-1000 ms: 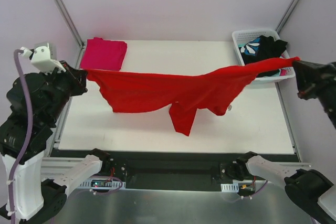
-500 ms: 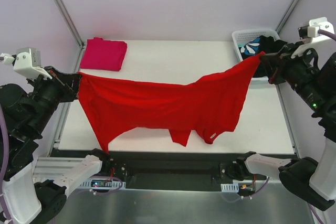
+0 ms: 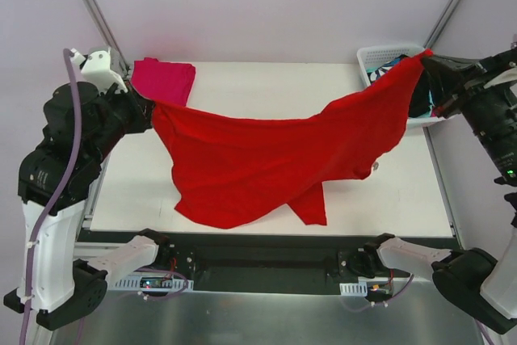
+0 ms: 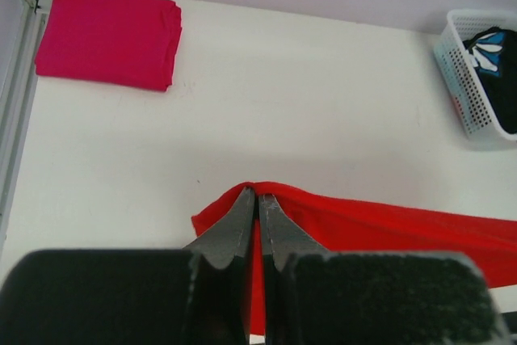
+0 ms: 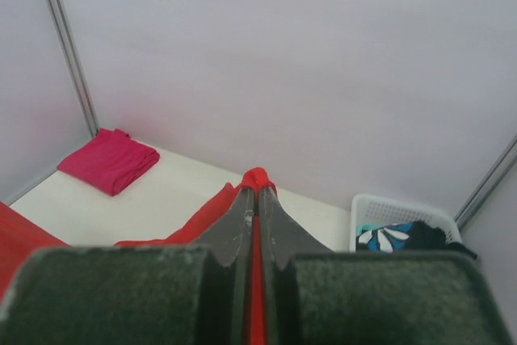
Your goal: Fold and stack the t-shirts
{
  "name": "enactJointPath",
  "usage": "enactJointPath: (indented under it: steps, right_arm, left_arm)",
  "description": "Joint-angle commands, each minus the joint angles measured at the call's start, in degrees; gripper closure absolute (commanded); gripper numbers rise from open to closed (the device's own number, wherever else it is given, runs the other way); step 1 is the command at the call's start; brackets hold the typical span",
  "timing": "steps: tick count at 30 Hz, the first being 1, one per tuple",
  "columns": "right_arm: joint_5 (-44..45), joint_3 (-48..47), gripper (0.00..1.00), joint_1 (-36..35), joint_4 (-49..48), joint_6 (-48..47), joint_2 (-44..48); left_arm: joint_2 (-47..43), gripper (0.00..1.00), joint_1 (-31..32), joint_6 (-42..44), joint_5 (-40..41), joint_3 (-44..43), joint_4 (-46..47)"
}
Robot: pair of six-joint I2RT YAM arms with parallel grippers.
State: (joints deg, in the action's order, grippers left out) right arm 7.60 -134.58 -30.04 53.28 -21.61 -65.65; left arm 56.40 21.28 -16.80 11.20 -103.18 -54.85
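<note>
The red t-shirt (image 3: 266, 159) hangs spread in the air between the two arms, over the middle of the table (image 3: 266, 82). Its lowest fold sags toward the near edge, and from above it cannot be told whether it touches the table there. The left pincer (image 4: 257, 193) is closed tight on one corner of the shirt above the left edge. The right pincer (image 5: 257, 190) is clamped on the opposite corner, raised near the far right corner.

The step in hand appears to be spreading the shirt before folding. The next move likely calls for both arms to lower together with the cloth taut, so it lands flat and clear of the folded magenta t-shirt (image 3: 164, 81) at the far left corner.

A white basket (image 3: 380, 54) at the far right corner holds a black garment (image 5: 428, 236) and a teal-and-white garment (image 5: 380, 238). The table is plain white, enclosed by pale lilac walls (image 3: 266, 6) with metal struts (image 3: 93, 6) rising from the far corners.
</note>
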Motion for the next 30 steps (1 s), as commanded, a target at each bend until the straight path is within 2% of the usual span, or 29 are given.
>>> enactJointPath:
  steps: [1, 5, 11, 15, 16, 19, 28, 30]
  right_arm:
    - [-1.1, 5.0, 0.99, -0.1, -17.5, -5.6, 0.7]
    - [0.7, 0.2, 0.99, -0.1, -22.5, -5.1, -1.8]
    - [4.4, 0.1, 0.99, 0.0, -29.7, -5.5, -2.7]
    - [4.4, -6.1, 0.99, -0.1, -26.5, -5.9, -6.8]
    - [4.7, -4.8, 0.99, -0.1, -26.6, -5.8, -6.6]
    - [6.3, -0.4, 0.99, -0.1, -27.6, -4.8, -6.2]
    - [3.2, -0.2, 0.99, -0.1, -21.1, -3.7, -5.6]
    - [3.6, 2.7, 0.99, 0.0, -21.5, -3.4, -4.1]
  left_arm:
    - [-0.1, 1.0, -0.4, 2.3, 0.7, 0.4, 6.2]
    - [2.4, 1.0, -0.4, 3.1, 0.5, -3.5, 6.1]
    - [7.4, 1.0, -0.4, 3.6, 0.8, -10.1, 6.9]
    - [11.9, 1.0, -0.3, 4.8, 0.8, -17.2, 6.2]
    - [12.5, 1.0, -0.4, 4.8, 0.7, -18.7, 6.1]
    - [13.0, 1.0, -0.4, 3.9, 0.8, -18.4, 5.9]
    - [11.1, 1.0, -0.4, 5.7, 1.6, -15.9, 5.9]
    - [11.4, 1.0, -0.4, 6.2, 1.5, -15.9, 6.0]
